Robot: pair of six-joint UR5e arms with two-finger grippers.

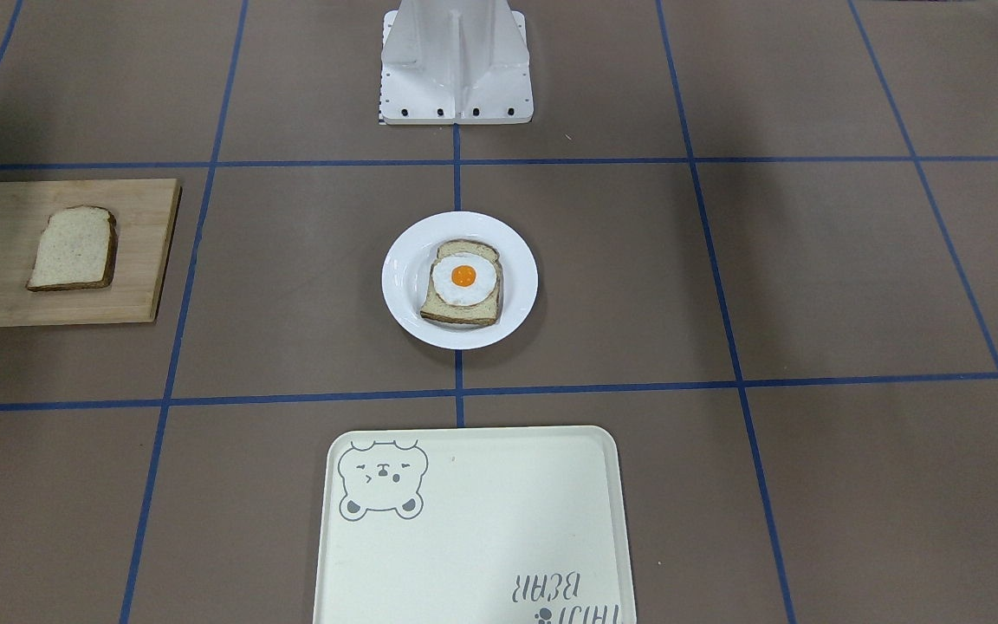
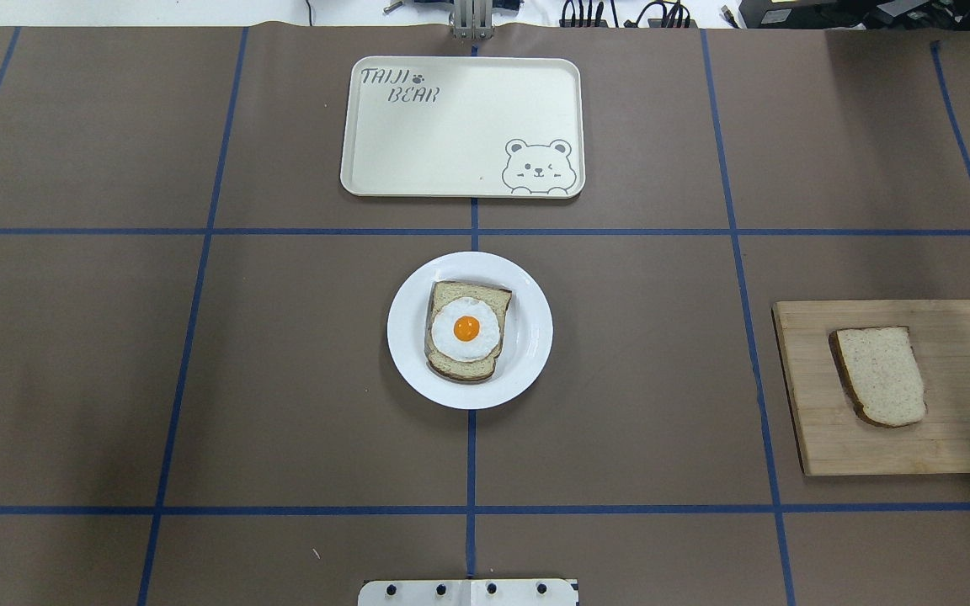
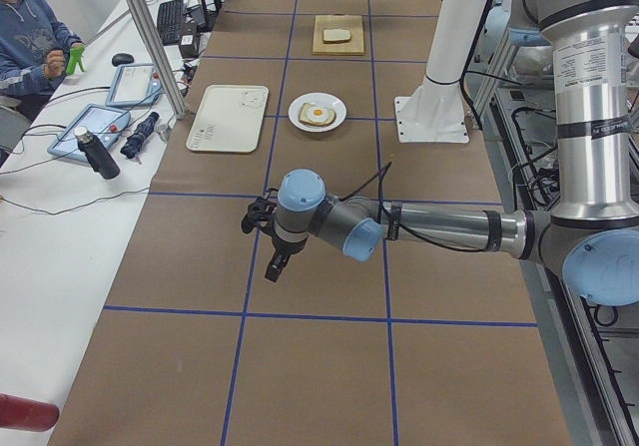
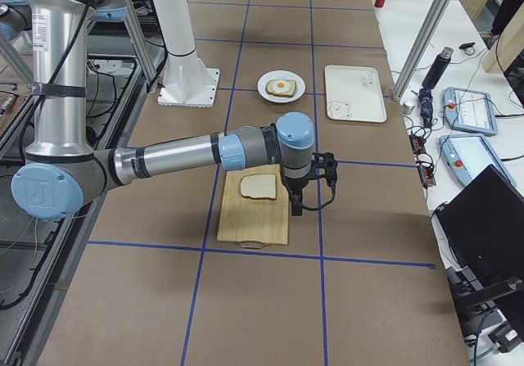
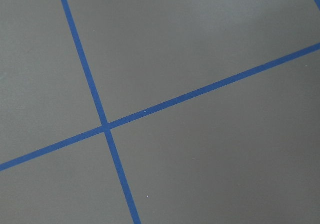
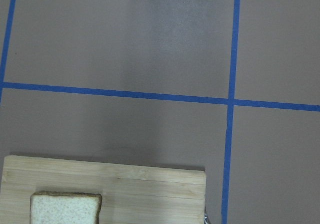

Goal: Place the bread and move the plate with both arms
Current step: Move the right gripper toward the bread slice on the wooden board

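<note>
Bread [image 2: 879,375] lies flat on the wooden board [image 2: 956,438] on my right side, well apart from the plate [image 2: 527,353] at the table's middle. My right gripper [image 4: 295,206] hangs just beside the slice, over the board's edge; my left gripper [image 3: 274,264] hovers over bare table far off on the other side. From these views I cannot tell whether either pair of jaws stands apart or together.

I judge the slice the first risk: it is thin and lies flat, so a pinch at its crust could tear or crush it, or only push it along the board. Set down off-centre, it could slide off the egg. The plate's glossy rim may slip in my hold and tip what it carries.

That plate holds an egg-topped slice [image 2: 466,330]. Beyond it, the cream tray [image 2: 451,126] shows only its printed bear.
</note>
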